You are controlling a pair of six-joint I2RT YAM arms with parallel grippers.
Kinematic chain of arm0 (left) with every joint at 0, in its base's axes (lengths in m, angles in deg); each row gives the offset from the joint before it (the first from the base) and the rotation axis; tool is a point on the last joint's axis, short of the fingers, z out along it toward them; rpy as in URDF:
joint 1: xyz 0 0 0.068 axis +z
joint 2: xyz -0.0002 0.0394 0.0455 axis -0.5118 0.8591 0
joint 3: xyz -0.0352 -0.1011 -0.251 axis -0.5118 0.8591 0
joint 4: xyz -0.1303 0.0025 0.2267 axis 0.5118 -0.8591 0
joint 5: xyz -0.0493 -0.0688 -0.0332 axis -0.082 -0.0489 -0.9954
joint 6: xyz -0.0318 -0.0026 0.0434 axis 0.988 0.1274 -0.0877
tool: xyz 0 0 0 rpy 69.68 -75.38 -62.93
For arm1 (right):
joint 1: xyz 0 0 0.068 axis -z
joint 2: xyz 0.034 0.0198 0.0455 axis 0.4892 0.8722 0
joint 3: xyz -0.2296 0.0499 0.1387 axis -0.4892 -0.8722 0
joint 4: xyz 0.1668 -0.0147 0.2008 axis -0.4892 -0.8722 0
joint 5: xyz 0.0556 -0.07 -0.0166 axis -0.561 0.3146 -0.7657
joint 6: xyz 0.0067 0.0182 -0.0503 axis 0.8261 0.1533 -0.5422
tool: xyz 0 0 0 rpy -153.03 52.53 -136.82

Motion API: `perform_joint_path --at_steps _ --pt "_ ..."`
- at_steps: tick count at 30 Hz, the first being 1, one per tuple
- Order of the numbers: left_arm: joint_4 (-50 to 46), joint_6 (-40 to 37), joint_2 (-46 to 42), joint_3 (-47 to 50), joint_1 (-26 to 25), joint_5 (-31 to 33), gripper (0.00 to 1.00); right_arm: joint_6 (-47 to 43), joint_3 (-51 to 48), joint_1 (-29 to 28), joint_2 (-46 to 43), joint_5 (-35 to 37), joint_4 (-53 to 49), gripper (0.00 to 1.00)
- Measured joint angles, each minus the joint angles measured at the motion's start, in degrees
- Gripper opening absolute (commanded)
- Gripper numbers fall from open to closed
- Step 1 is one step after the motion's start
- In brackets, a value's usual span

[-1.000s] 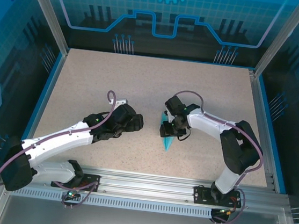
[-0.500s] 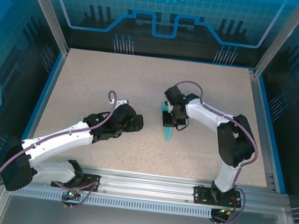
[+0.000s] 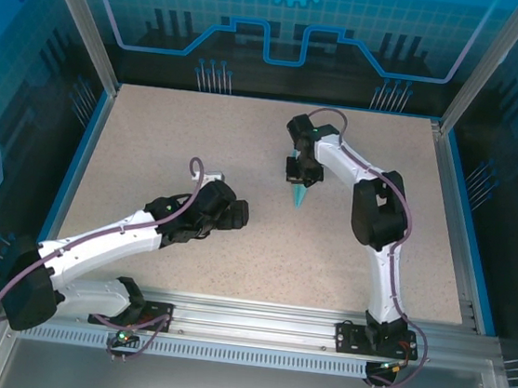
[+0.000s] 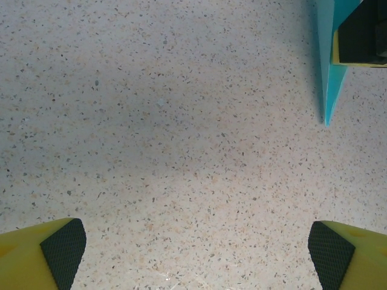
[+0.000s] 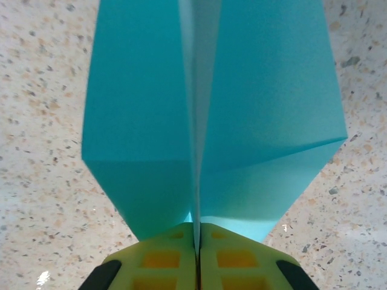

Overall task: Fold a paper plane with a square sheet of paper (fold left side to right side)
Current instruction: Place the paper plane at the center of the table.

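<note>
Two wings splay from the plane [image 5: 213, 121] keel our right claw [image 5: 196, 237] pinches, upper centre overhead, we judge for carrying; left claw [image 4: 195, 244] hangs spread.

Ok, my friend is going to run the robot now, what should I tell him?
Left gripper: open, empty, over the table left of centre.
Right gripper: shut on the paper plane, pinching its middle fold.
Plane: far middle of the table, nose toward the near edge.
Done: folds look finished, a pointed dart.
To do: probably just set it down and release.
</note>
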Motion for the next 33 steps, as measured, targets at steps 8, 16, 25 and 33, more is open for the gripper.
perform_joint_path --at_steps 8,16,25,33 --pt "-0.22 -1.03 1.84 -0.26 0.00 -0.48 0.99 -1.38 0.61 0.00 2.25 -0.26 -2.10 0.21" --pt "-1.07 -1.05 2.82 -2.01 0.00 -0.68 0.98 -3.15 0.55 0.00 0.13 0.55 -4.00 0.45" --pt "-1.81 -1.29 2.12 -3.82 3.96 -0.87 0.99 -6.86 -9.99 0.02 -26.64 2.80 -3.26 0.76" --pt "2.89 -5.49 -10.08 1.18 16.72 6.56 0.98 -11.50 -34.97 5.29 -50.64 6.69 7.89 0.99"
